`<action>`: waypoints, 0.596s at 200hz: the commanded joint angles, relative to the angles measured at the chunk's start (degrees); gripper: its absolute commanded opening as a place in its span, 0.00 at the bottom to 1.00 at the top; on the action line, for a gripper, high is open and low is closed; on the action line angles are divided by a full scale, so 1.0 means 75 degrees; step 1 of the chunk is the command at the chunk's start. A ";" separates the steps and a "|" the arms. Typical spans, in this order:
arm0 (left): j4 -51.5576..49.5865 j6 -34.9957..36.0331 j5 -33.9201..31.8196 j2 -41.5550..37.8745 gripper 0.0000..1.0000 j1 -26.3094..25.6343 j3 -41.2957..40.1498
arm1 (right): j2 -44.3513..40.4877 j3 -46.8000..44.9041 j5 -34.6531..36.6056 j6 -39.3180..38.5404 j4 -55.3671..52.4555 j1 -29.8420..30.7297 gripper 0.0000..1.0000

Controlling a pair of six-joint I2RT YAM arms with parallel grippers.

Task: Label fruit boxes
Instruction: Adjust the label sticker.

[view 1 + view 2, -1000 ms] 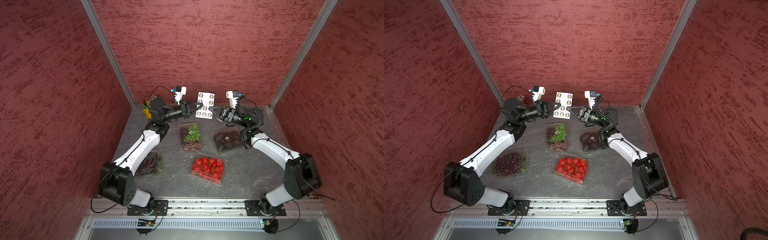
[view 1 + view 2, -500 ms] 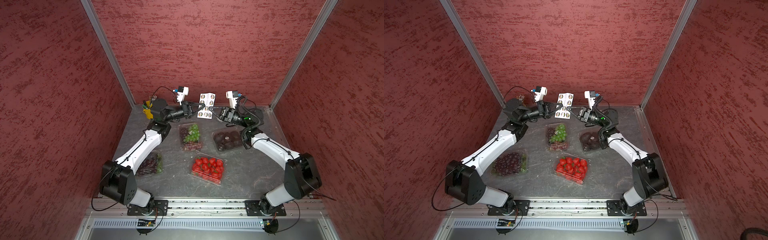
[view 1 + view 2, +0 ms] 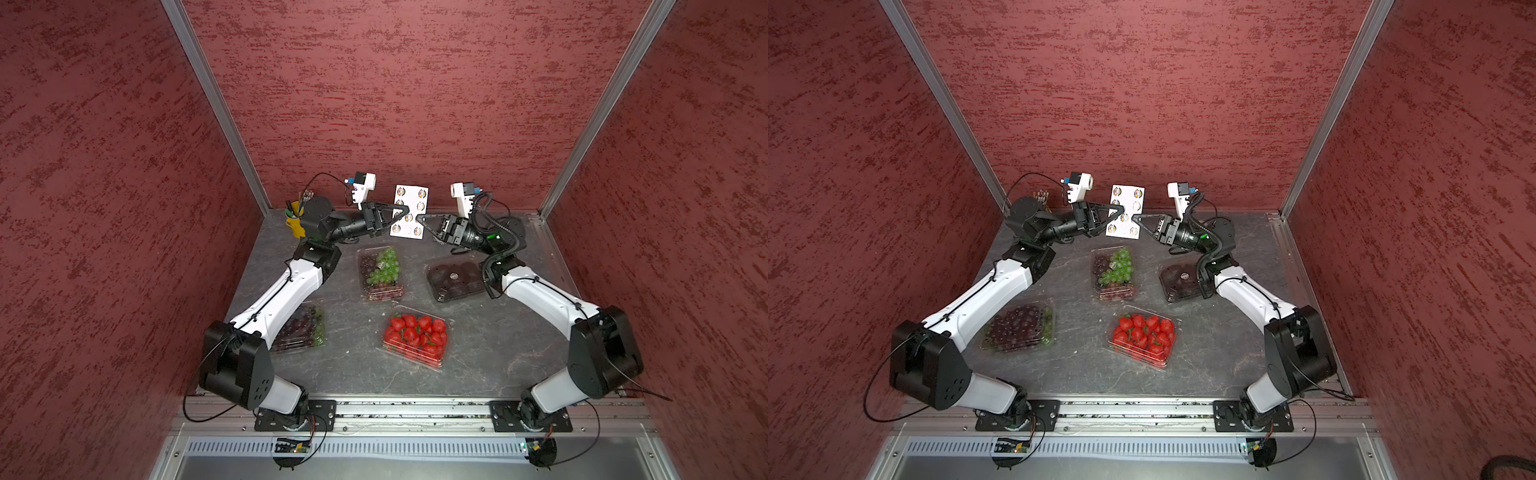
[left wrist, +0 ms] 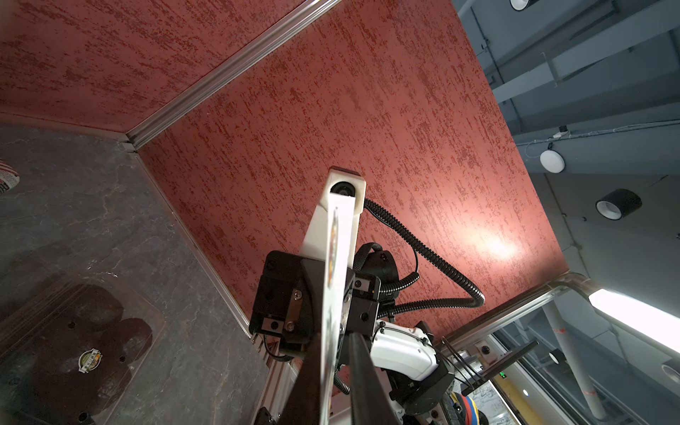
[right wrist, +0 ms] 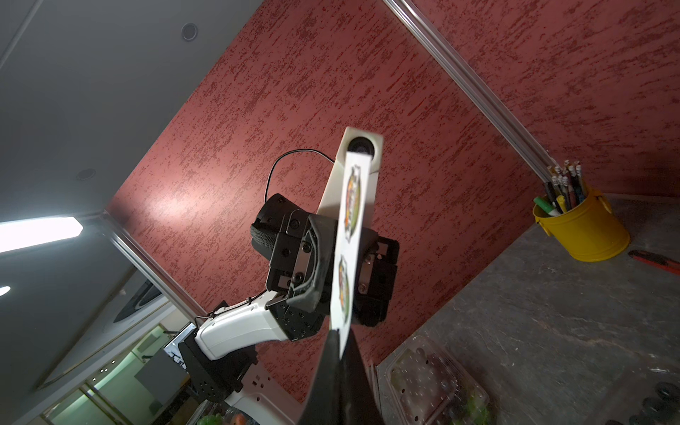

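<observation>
Hardly anything has shifted over the last second: the left gripper has edged a touch closer into the sticker sheet, which hangs where it did.

In both top views the sheet is held upright in the air beyond the green-grape box, toward the back wall, with the right gripper at its opposite edge. The dark-fruit box sits beside the grape box on the right arm's side; both carry a round label. The strawberry box lies nearer the arm bases than the grape box, and the dark-grape box lies toward the left arm's base. Neither shows a label.

Left wrist view: the sheet runs edge-on between the fingers, which seem slightly parted, with a sliver of gap on one side.

Right wrist view: the jaws are clenched on the sheet's side edge.

A sticker is probably being picked off. The right should hold firm while the left re-pinches only a sticker's rim and peels slowly along the sheet.
</observation>
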 commanded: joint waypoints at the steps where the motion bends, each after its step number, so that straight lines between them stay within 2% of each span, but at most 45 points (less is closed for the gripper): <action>1: 0.0100 0.0012 -0.0039 -0.0090 0.22 0.0044 -0.0091 | -0.0306 -0.0021 0.0133 -0.0132 -0.0046 0.0021 0.00; 18: 0.0076 0.0017 -0.0039 -0.0158 0.27 0.0055 -0.0179 | -0.0340 -0.0073 0.0247 -0.0136 -0.0063 -0.0023 0.00; 40: 0.0084 0.0009 -0.0016 -0.0226 0.27 0.0055 -0.0301 | -0.0344 -0.0093 0.0305 -0.0102 -0.0039 -0.0062 0.00; 78: 0.0093 0.0012 -0.0026 -0.0197 0.13 0.0054 -0.0295 | -0.0308 -0.0071 0.0236 -0.0007 0.0089 -0.0068 0.00; 119: 0.0096 -0.0008 -0.0056 -0.0103 0.09 0.0044 -0.0192 | -0.0349 -0.0103 0.0152 0.0008 0.0113 -0.0070 0.00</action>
